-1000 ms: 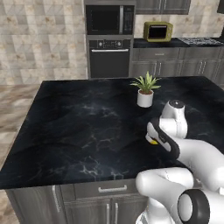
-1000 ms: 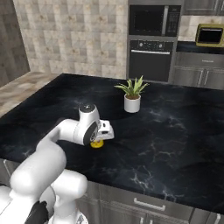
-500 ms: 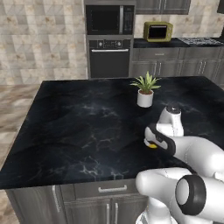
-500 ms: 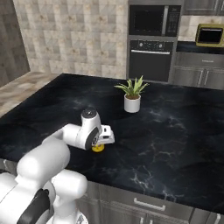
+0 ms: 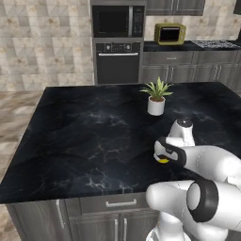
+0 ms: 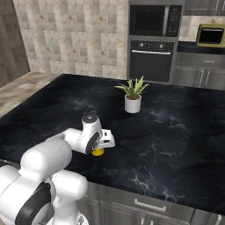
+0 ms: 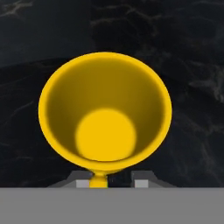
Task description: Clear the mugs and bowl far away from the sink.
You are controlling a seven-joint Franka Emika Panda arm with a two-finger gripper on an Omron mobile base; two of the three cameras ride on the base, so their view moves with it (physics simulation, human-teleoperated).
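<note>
A plain yellow mug [image 5: 162, 160] stands upright on the black marble island counter [image 5: 94, 132], near its front edge. My gripper [image 5: 164, 151] hangs directly over the mug [image 6: 97, 152] with the hand pointing down. In the hand view I look straight into the mug [image 7: 105, 113]. A bit of its handle sits between my gripper's [image 7: 109, 183] two tips, with a dark gap on the right side. The jaws stand slightly apart and the grip is loosened. The bowl and the sink are out of view.
A white pot with a green plant [image 5: 156, 106] stands further back on the island [image 6: 132, 104]. Behind the island are a wall oven [image 5: 117, 61], dark cabinets and a yellow-green appliance [image 5: 170, 33] on the back counter.
The hand has come down and a little toward the front edge with the yellow mug. The jaws, shut on the mug before, have parted a little.
</note>
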